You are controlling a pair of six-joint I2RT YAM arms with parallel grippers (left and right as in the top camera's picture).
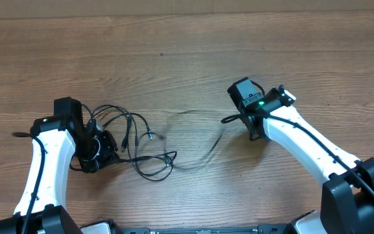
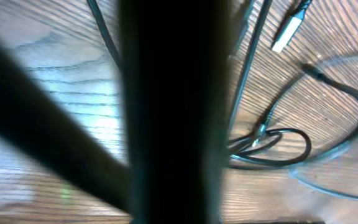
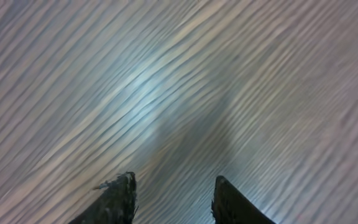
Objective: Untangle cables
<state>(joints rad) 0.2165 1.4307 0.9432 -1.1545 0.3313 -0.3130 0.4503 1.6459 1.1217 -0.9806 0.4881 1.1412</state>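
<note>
The cables (image 1: pixel 138 140) are thin black wires lying in loose loops on the wooden table at the left. One long strand (image 1: pixel 208 155) runs right, and its end lies just left of my right gripper (image 1: pixel 255 130). My left gripper (image 1: pixel 99 148) is above the table at the left edge of the loops. In the left wrist view a blurred dark shape fills the middle and hides the jaws; cable loops (image 2: pixel 272 140) and a silver plug (image 2: pixel 288 31) show to the right. In the right wrist view my right gripper (image 3: pixel 173 186) is open over bare wood with nothing between its fingers.
The wooden table (image 1: pixel 187 58) stretches across the whole view. The arms' white links reach in from the bottom left (image 1: pixel 44 169) and bottom right (image 1: pixel 310 149). The right wrist's camera block (image 1: pixel 247 95) shows a green light.
</note>
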